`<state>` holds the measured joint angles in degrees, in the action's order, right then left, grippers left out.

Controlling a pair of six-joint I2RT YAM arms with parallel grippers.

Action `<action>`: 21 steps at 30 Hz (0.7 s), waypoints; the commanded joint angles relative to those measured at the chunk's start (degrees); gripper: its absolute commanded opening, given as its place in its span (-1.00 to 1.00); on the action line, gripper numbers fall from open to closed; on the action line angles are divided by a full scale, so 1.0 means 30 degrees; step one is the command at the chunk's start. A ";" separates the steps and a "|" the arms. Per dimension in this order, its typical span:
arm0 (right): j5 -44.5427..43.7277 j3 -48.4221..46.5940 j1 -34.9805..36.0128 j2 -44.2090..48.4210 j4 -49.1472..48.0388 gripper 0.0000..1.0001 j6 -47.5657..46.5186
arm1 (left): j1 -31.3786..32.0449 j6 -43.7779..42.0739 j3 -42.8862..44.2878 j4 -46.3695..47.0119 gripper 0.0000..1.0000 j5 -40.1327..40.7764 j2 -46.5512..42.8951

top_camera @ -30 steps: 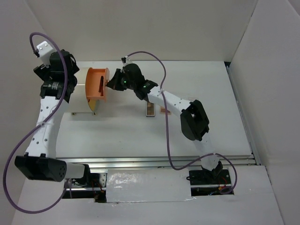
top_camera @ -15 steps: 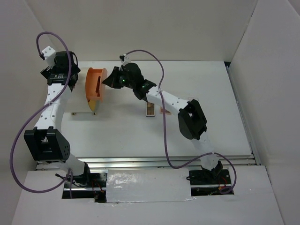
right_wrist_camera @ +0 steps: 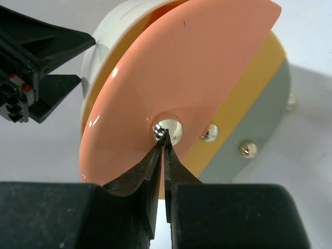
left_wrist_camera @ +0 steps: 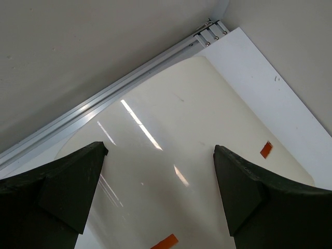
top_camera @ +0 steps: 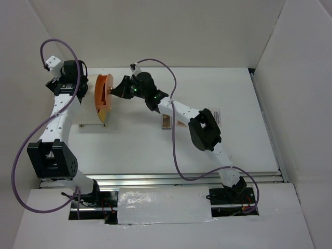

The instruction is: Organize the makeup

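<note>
Your right pincer point(right_wrist_camera: 164, 136), nearly closed, touches silver knob point(right_wrist_camera: 171, 124) on orange drawer point(right_wrist_camera: 197, 67); left pincer point(left_wrist_camera: 160, 151) gapes wide, 10 o'clock.

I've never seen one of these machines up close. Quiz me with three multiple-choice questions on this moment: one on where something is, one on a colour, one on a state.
1. Where are the right arm's fingers?
A. at the shiny silver knob of the glossy peach-orange drawer front
B. on a palette
C. at the table's rail

2. What colour is the neighbouring drawer front, just behind it?
A. blue
B. yellow
C. black

3. The left arm's fingers are:
A. clamped on a lip tube
B. pressed together
C. spread wide, gripping nothing

Answers: 1 A, their tips meet the knob in the right wrist view; 2 B, a yellow edge shows beside the peach-orange one; 3 C, a wide gap separates them.
</note>
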<state>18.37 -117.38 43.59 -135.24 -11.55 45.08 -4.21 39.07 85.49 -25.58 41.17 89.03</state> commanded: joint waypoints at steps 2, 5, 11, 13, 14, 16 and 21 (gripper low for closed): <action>0.1463 -0.1596 0.0001 -0.1061 -0.3178 -0.73 0.1346 | -0.0033 0.0512 -0.0578 0.0324 0.99 0.0106 -0.0293; 0.1815 -0.1595 0.0059 -0.1354 -0.4117 -0.71 0.1992 | -0.0033 0.0454 -0.0752 0.0412 0.99 0.0018 -0.0410; 0.1962 -0.1976 0.0234 -0.2174 -0.5142 -0.70 0.2931 | -0.0033 0.0424 -0.1017 0.0647 0.99 -0.0040 -0.0352; 0.1904 -0.2151 0.0293 -0.2380 -0.5552 -0.68 0.3165 | -0.0004 0.0541 -0.1075 0.0618 0.99 -0.0099 -0.0323; 0.1875 -0.2297 0.0322 -0.2642 -0.5583 -0.68 0.3225 | -0.0033 0.0628 -0.1134 0.0618 0.99 -0.0128 -0.0294; 0.1874 -0.3057 0.0410 -0.3198 -0.5612 -0.66 0.3487 | -0.0033 0.0804 -0.1251 0.0618 0.99 -0.0158 -0.0352; 0.1758 -0.4170 0.0674 -0.3962 -0.6023 -0.64 0.3957 | -0.0033 0.1010 -0.1369 0.0588 0.99 -0.0071 -0.0557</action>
<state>23.40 -125.73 44.53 -145.93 -24.75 55.75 -4.21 39.51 82.89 -23.14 42.59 87.92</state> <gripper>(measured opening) 0.178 0.994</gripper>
